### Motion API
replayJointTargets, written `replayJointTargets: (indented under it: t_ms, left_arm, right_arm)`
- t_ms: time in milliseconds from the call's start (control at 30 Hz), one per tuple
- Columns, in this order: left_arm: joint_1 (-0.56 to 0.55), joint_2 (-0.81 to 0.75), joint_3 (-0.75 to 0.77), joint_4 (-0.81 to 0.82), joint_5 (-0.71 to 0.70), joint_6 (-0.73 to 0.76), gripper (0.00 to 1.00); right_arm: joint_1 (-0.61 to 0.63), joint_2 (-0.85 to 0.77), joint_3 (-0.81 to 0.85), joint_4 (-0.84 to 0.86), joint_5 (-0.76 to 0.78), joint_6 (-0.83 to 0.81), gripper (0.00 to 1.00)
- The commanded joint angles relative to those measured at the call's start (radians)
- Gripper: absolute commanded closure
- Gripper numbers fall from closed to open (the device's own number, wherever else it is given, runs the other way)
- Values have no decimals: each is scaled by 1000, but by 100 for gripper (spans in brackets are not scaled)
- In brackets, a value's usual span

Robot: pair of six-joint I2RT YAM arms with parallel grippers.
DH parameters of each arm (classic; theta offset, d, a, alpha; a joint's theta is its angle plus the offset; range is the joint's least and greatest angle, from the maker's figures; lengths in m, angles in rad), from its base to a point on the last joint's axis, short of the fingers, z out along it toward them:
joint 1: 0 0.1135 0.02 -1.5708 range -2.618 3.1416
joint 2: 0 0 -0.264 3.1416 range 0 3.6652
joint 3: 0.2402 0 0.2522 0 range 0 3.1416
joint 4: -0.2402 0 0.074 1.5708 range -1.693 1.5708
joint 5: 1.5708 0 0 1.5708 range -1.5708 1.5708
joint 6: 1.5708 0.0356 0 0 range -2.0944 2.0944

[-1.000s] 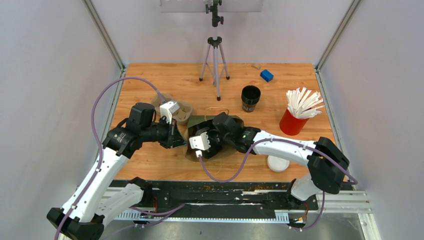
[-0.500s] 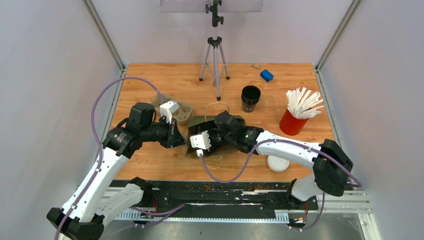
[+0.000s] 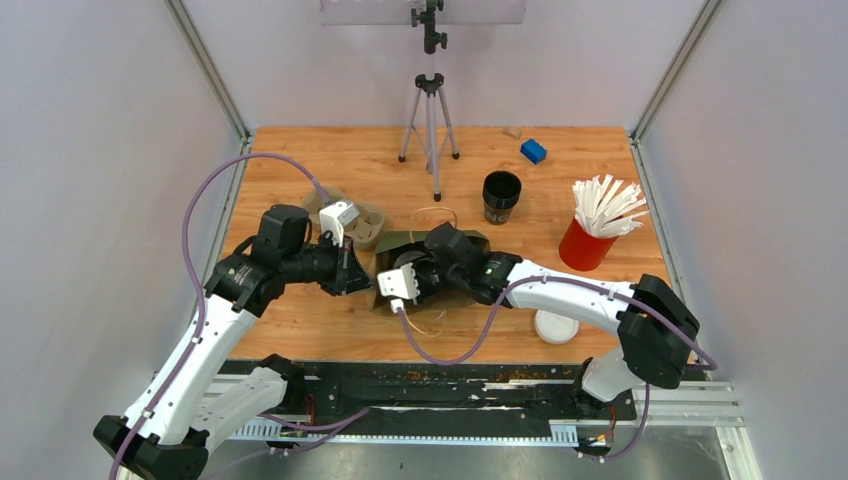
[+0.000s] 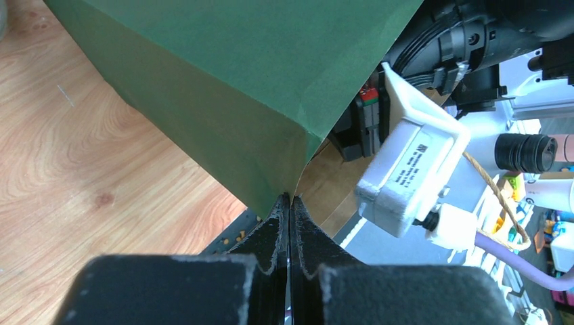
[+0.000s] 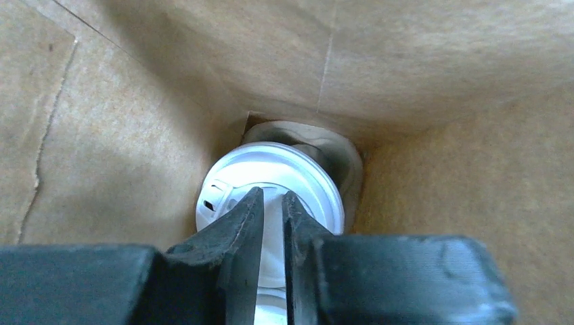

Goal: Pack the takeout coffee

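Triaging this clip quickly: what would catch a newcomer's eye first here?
A green paper bag lies at the centre of the table, its edge pinched by the left gripper. The right gripper reaches inside its brown interior, right at a white-lidded cup. A red cup of white sticks stands to the right.

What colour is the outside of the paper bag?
Dark green; the bag shows best in the left wrist view.

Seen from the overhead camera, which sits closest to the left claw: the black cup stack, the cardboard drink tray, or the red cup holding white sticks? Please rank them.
From the left gripper, which pinches the edge of the green bag:
1. Cardboard drink tray, just behind it.
2. Black cup stack, farther back and to the right.
3. Red cup, far over on the right side.
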Motion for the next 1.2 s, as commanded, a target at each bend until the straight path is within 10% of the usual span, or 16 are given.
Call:
replayJointTargets:
  t_ms: [0, 1167]
  left_arm:
    - [-5, -6, -3, 26, 16, -9, 100]
    - [-5, -7, -13, 33, 31, -22, 100]
  right_arm:
    - [1, 24, 42, 43, -30, 23, 84]
    - [-17, 85, -53, 268, 42, 146, 89]
